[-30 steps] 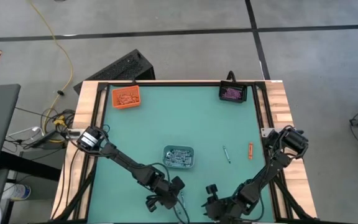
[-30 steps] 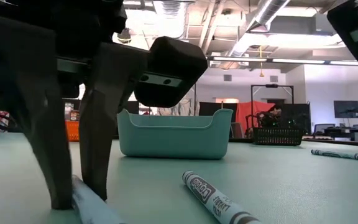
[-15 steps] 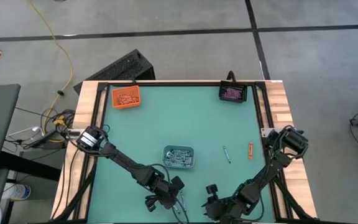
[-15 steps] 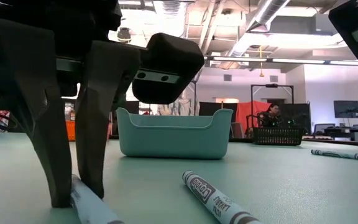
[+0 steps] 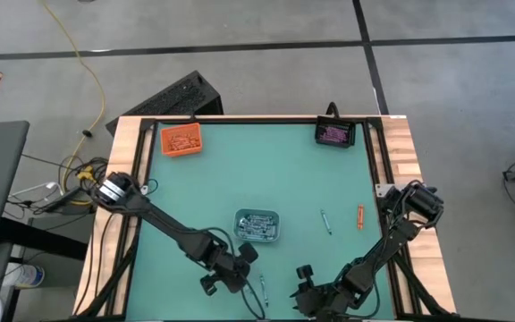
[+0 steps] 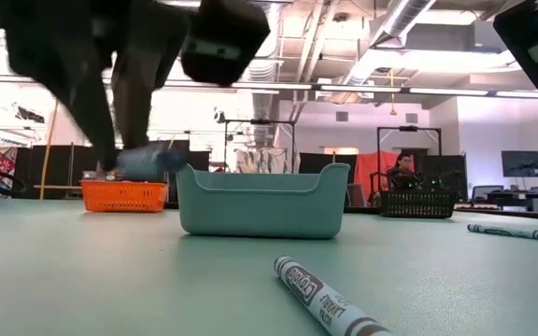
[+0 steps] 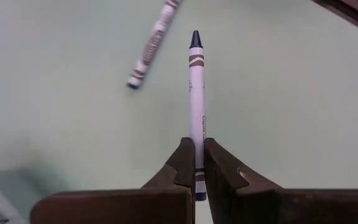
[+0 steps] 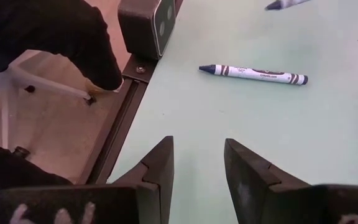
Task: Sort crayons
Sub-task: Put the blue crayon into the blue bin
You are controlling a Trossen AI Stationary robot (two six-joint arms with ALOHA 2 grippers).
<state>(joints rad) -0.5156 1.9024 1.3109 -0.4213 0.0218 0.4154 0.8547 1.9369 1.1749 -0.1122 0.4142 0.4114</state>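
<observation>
My left gripper (image 5: 232, 271) hangs above the table near its front edge, shut on a grey-blue crayon (image 7: 196, 106) that also shows raised in the low view (image 6: 148, 161). A second grey-blue crayon (image 5: 262, 288) lies flat on the table just to its right (image 6: 325, 299). My right gripper (image 8: 197, 168) stands open and empty at the front edge, its fingers pointing toward that lying crayon (image 8: 253, 73). Farther right lie another grey crayon (image 5: 326, 221) and an orange one (image 5: 360, 216). My left gripper pinches the crayon near its flat rear end (image 7: 196, 167) between its two fingers. The fingers slant down from above and lie along the crayon, which sticks out ahead of them with its tip (image 7: 195, 38) pointing away. The crayon is lifted clear of the table.
A grey-blue tray (image 5: 257, 225) holding crayons stands mid-table, just beyond my left gripper. An orange tray (image 5: 181, 140) sits at the far left corner, a black tray (image 5: 335, 133) at the far right. Black rails edge the green mat (image 5: 240, 179).
My left gripper has risen from the table with the grey-blue crayon between its fingers and drifted a little toward the far edge. The crayon, which lay on the mat, now hangs clear above it. The neighbouring crayon has stayed where it was.
</observation>
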